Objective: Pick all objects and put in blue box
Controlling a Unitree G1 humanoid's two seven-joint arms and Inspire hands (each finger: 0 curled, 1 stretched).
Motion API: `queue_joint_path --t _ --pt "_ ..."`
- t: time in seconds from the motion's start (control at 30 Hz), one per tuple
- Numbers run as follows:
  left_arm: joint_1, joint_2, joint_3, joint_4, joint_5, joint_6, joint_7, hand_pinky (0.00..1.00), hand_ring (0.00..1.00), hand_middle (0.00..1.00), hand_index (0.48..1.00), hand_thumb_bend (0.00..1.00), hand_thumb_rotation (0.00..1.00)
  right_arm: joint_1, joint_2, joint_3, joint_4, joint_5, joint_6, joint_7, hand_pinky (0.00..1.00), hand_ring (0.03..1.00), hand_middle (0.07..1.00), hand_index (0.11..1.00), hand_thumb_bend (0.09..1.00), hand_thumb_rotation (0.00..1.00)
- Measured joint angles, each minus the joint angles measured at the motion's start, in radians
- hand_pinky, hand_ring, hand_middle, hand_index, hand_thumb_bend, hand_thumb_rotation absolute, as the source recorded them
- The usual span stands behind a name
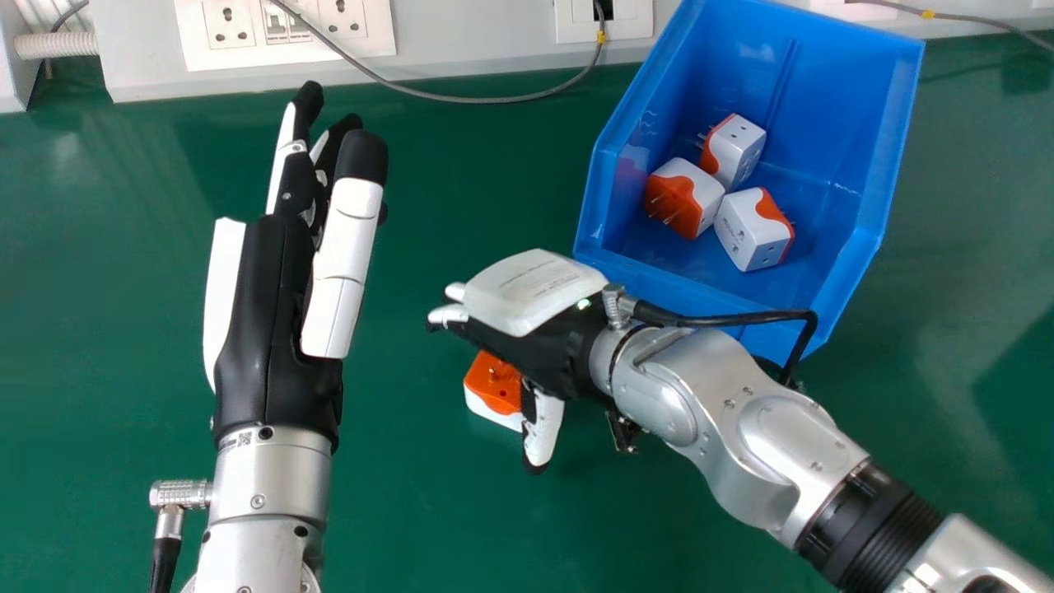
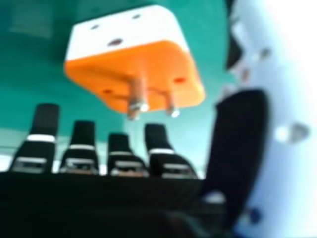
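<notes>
Head view: right robot hand (image 1: 539, 338) held wide at adapter (image 1: 492, 383), near centre; three white-orange adapters (image 1: 748, 235) contained in blue box (image 1: 885, 140), upper right; left robot hand (image 1: 276, 305) held wide, left side.

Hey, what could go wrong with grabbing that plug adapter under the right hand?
The adapter has metal pins sticking up from its orange face, so the right hand's fingers might catch them and grip it crookedly. The black cable at that wrist loops over the blue box's near wall, so it could snag or nudge the box as the arm lifts.
</notes>
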Motion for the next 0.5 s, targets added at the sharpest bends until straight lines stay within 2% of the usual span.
queue_joint_path --t 0.2,0.3,0.5 --pt "-0.001 0.000 -0.002 0.000 0.010 0.000 0.003 0.83 0.93 0.93 0.970 0.76 0.98 -0.013 0.003 0.004 0.062 -0.014 -0.064 -0.051 0.69 0.842 0.887 0.810 0.321 0.00" --pt "-0.001 0.000 -0.003 0.000 0.015 0.000 0.005 0.83 0.93 0.93 0.970 0.76 0.98 -0.016 0.005 0.004 0.093 -0.014 -0.089 -0.069 0.68 0.825 0.870 0.796 0.303 0.00" --pt "-0.001 -0.001 -0.004 0.000 0.019 0.000 0.005 0.83 0.93 0.93 0.970 0.77 0.98 -0.020 -0.004 0.004 0.111 -0.028 -0.136 -0.075 0.65 0.797 0.834 0.762 0.335 0.00"
